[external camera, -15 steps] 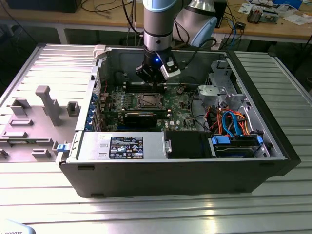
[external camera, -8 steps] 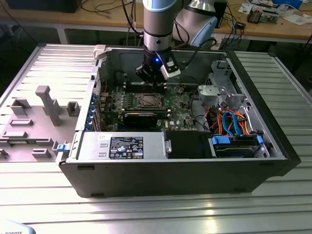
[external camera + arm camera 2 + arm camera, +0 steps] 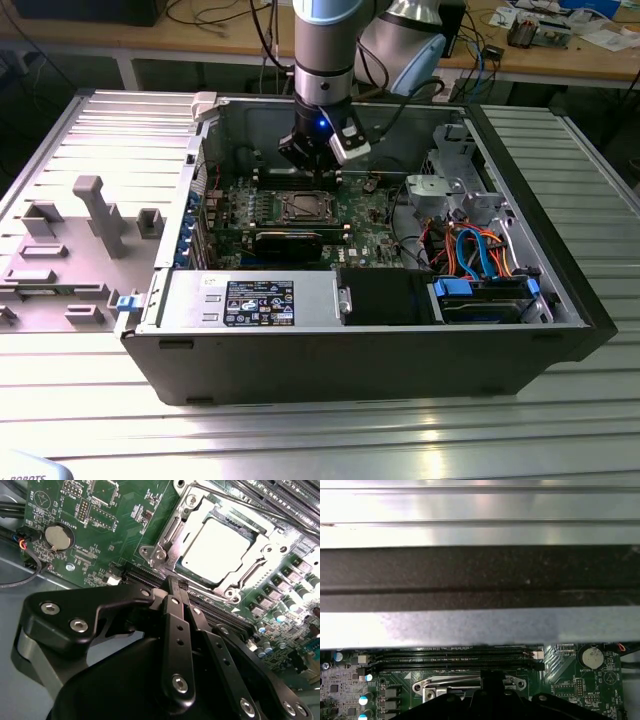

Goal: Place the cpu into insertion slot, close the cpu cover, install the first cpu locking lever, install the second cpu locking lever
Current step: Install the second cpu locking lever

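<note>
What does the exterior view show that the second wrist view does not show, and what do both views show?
Exterior view alone: the whole open computer case, the drive cables and the arm above the board.
Second wrist view, closer up: the cpu lying in the insertion slot, and the coin battery.
Both: the green motherboard and the gripper, its fingers closed together, empty.

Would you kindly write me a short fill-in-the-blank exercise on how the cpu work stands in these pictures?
1. The cpu lies in the insertion slot of the ____ motherboard.
2. In the second wrist view the gripper has its fingers ____.
3. The round coin battery sits on the ____.
4. The cpu's top is ____-coloured.

Missing words: green; shut; motherboard; silver
</note>
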Available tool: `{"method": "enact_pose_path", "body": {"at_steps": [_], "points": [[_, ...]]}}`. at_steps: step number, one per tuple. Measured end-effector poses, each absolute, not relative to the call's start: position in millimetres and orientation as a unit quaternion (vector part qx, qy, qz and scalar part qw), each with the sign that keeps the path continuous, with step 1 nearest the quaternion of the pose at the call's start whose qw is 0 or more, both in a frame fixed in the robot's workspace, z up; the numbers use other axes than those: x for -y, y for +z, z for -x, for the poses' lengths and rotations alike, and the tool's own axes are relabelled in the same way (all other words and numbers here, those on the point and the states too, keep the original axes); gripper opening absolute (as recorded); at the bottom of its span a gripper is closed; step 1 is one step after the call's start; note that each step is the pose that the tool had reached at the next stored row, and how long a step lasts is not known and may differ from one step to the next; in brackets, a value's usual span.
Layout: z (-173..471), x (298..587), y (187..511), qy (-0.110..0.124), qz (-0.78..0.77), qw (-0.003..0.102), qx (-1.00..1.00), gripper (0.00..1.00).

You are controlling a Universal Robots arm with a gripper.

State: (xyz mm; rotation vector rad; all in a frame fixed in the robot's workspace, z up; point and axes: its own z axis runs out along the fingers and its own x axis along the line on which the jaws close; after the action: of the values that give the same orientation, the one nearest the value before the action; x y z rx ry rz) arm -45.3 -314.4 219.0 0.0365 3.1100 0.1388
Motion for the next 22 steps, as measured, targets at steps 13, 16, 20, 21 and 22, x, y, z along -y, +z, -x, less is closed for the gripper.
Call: {"method": "enact_pose_path", "body": {"at_steps": [13,16,20,21,22], "points": [[45.4,324.1,224.0,0.045,-0.012,0.014,-0.999,0.11],[45.4,324.1,228.0,0.045,-0.012,0.014,-0.999,0.11],[45.4,324.1,236.3,0.045,-0.012,0.014,-0.999,0.11],[45.4,324.1,238.3,0.045,-0.012,0.014,-0.999,0.11],[45.4,324.2,240.1,0.045,-0.012,0.014,-0.999,0.11]]}}
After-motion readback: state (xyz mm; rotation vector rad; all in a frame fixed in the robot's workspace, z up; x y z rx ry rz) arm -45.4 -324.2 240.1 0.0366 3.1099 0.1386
